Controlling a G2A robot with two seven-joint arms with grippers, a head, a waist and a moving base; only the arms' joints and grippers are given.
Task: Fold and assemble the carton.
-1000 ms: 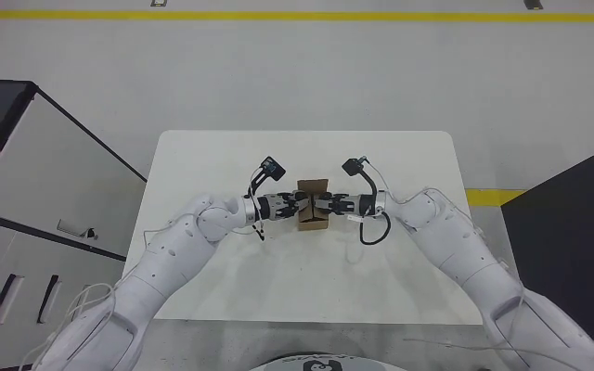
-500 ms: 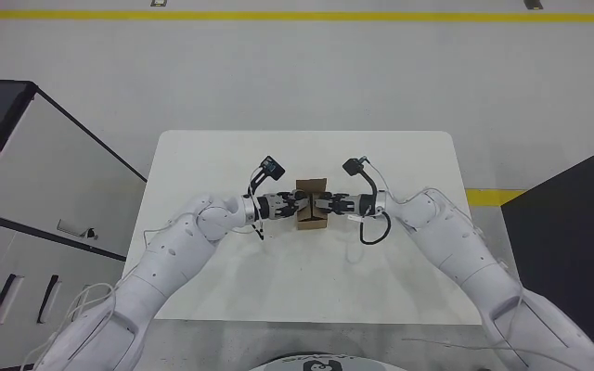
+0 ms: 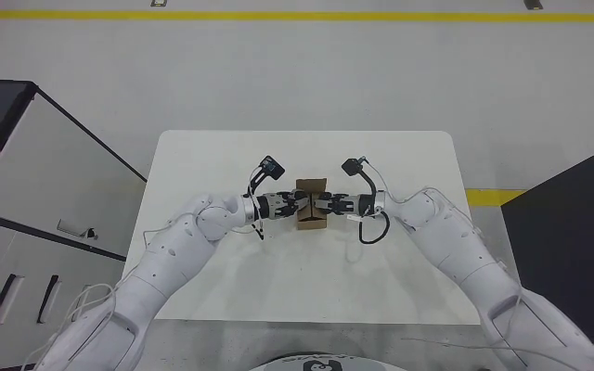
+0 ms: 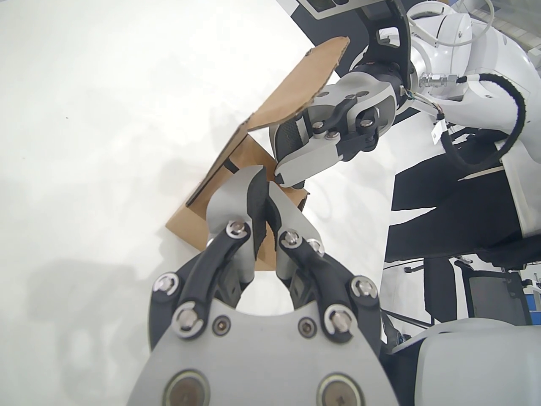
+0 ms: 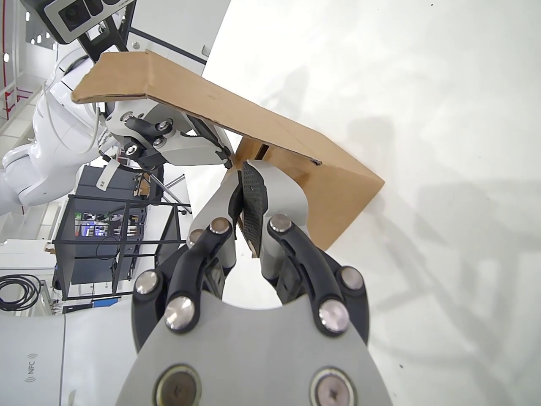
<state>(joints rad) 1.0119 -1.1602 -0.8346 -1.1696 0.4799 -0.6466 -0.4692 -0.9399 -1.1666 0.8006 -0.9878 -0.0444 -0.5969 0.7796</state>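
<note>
A small brown carton [image 3: 313, 212] stands in the middle of the white table [image 3: 306, 158], with one flap raised on its far side. My left gripper [image 3: 295, 205] is at its left wall, my right gripper [image 3: 325, 206] at its right wall. In the left wrist view the left gripper [image 4: 265, 190] is shut on the edge of a carton [image 4: 236, 171] panel, and the right arm's gripper [image 4: 291, 158] faces it under the raised flap. In the right wrist view the right gripper [image 5: 243, 196] is shut on the carton [image 5: 321, 183] wall.
A light grey cabinet [image 3: 37, 148] stands off the table's left side. Bare table surface surrounds the carton on all sides. A yellow floor line [image 3: 297, 15] runs behind the table.
</note>
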